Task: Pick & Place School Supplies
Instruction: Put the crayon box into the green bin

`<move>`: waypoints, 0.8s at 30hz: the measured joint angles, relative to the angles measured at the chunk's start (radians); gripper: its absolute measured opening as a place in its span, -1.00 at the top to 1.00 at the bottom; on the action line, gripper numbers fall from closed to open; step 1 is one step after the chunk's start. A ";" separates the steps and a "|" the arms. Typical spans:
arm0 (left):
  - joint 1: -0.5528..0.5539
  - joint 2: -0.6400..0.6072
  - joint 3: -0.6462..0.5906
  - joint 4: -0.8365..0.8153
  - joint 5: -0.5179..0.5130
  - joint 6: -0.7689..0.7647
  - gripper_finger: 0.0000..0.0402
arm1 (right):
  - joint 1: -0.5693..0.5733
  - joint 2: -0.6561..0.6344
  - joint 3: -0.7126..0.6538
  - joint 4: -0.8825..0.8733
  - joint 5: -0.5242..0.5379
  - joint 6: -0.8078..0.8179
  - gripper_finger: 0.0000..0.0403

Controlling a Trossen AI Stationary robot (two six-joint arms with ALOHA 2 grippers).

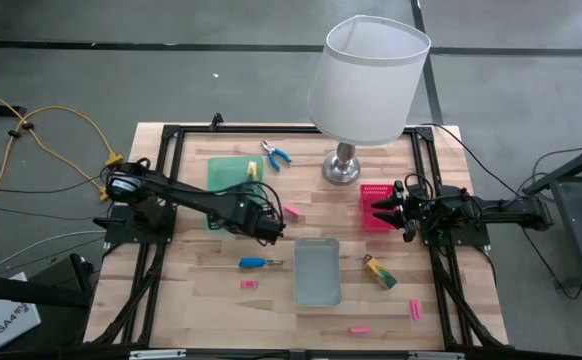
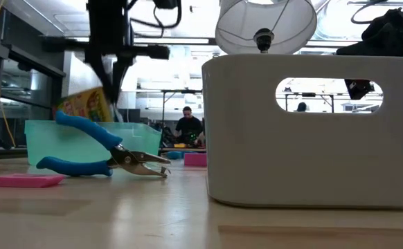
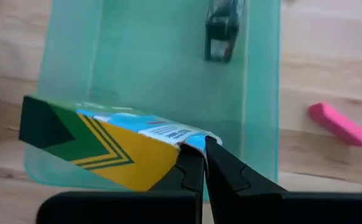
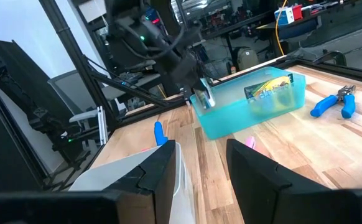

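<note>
One yellow-and-green box (image 3: 106, 146) sits pinched in your left gripper (image 3: 199, 155), its long axis running sideways off the fingertips, directly above the green tray (image 3: 255, 93). Your right gripper (image 1: 403, 212) waits spread by the pink tray (image 1: 373, 190), well apart.

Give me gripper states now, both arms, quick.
Left gripper: closed on the yellow-and-green box, over the green tray.
Right gripper: open, empty, by the pink tray.
</note>
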 joint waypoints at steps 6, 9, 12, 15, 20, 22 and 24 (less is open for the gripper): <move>0.026 0.000 -0.098 0.175 0.052 0.071 1.00 | 0.000 0.000 0.000 0.000 0.000 0.000 0.33; 0.037 0.000 -0.127 0.219 0.068 0.093 1.00 | 0.000 0.000 0.000 0.000 0.000 0.000 0.33; 0.045 0.000 -0.146 0.254 0.072 0.096 1.00 | 0.000 0.000 0.000 0.000 0.000 0.000 0.33; 0.052 0.000 -0.161 0.265 0.077 0.096 1.00 | 0.000 0.000 0.000 0.000 0.000 0.000 0.33; 0.066 0.000 -0.183 0.293 0.080 0.102 1.00 | 0.000 0.000 0.000 0.000 0.000 0.000 0.33; 0.070 0.003 -0.183 0.304 0.080 0.125 1.00 | 0.000 0.000 0.000 0.000 0.000 0.000 0.33; 0.073 0.013 -0.183 0.325 0.078 0.146 1.00 | 0.000 0.000 0.000 0.000 0.000 0.000 0.33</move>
